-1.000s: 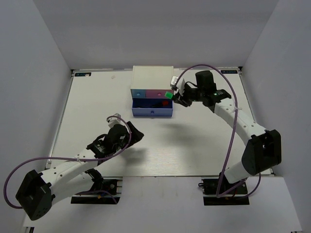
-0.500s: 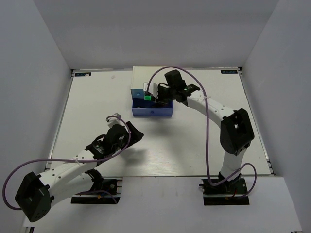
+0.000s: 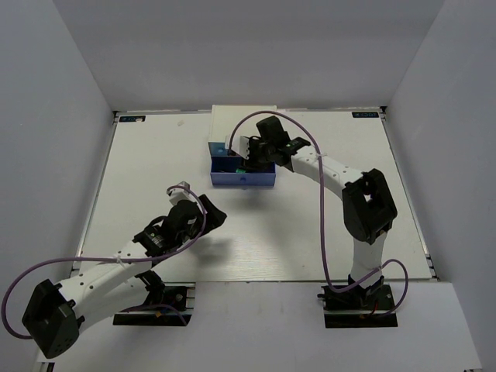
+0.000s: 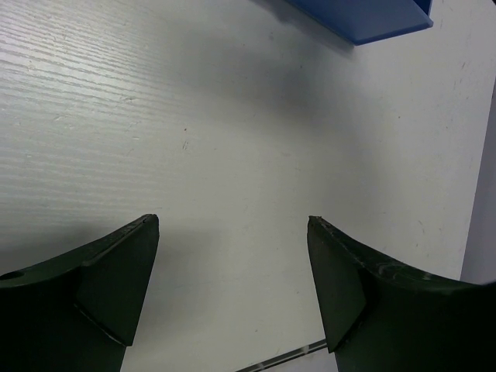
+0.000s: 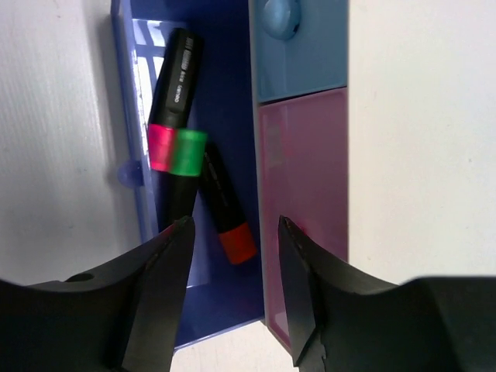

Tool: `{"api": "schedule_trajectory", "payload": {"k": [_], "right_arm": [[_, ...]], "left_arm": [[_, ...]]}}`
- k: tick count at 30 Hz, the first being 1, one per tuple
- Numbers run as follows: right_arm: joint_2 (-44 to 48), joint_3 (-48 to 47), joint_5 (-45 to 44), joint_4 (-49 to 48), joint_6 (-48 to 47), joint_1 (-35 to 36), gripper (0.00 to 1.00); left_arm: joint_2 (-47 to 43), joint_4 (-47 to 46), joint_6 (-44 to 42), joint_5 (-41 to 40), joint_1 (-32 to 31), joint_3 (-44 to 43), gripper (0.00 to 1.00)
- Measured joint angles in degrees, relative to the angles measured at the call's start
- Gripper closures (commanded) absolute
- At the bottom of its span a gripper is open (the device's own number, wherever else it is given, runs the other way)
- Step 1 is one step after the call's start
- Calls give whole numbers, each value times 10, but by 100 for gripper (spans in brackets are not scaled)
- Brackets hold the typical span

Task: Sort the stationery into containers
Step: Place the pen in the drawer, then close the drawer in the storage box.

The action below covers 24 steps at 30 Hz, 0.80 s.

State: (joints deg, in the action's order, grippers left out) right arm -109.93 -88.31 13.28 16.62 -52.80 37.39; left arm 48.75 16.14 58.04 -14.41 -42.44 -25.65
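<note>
The wide blue-purple drawer (image 5: 225, 302) stands pulled out of the white mini cabinet (image 3: 242, 122). In it lie three black markers: pink-capped (image 5: 163, 146), green-capped (image 5: 189, 153) and orange-capped (image 5: 236, 242). The green one's black body runs under my right gripper's left finger (image 5: 159, 287). My right gripper (image 5: 235, 225) hangs open just above the drawer with nothing between its fingers. From above, the right gripper (image 3: 249, 159) sits over the drawer (image 3: 256, 180). My left gripper (image 4: 232, 225) stands open over bare table, well short of the drawer; in the top view the left gripper (image 3: 213, 215) is at centre left.
Behind the open drawer, a small blue drawer (image 5: 302, 54) and a pink drawer (image 5: 306, 194) sit shut in the cabinet front. A corner of the wide drawer (image 4: 364, 19) shows at the top of the left wrist view. White walls enclose the table (image 3: 155, 170).
My right arm swung left from beside the cabinet to over the open drawer, carrying the green-capped marker. Its jaws then opened and the marker now lies in the drawer. The left arm barely moved.
</note>
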Motion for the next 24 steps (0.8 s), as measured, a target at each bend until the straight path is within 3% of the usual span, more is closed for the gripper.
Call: {"api": "schedule_trajectory", "payload": {"k": [2,4,6,8,16,24], "right_arm": [[0,0,-8,-4,1,2,46],[0,0,-13,-7,3,3,55],[0,0,-9,-6,17,3,85],[2,0,4,0,19,3,100],[54,15,137,85,6,4,100],[49,43,115,103,-11,16,100]], "left_arm": [[0,2,0,0,0,0,13],[-1,3,0,-2,0,0,13],[-3,6,0,-2,0,0,13],[-5,6,0,-4,0,0,13],[-6,7,0,-8,0,7,13],[-6,7,0,-8,0,9,13]]}}
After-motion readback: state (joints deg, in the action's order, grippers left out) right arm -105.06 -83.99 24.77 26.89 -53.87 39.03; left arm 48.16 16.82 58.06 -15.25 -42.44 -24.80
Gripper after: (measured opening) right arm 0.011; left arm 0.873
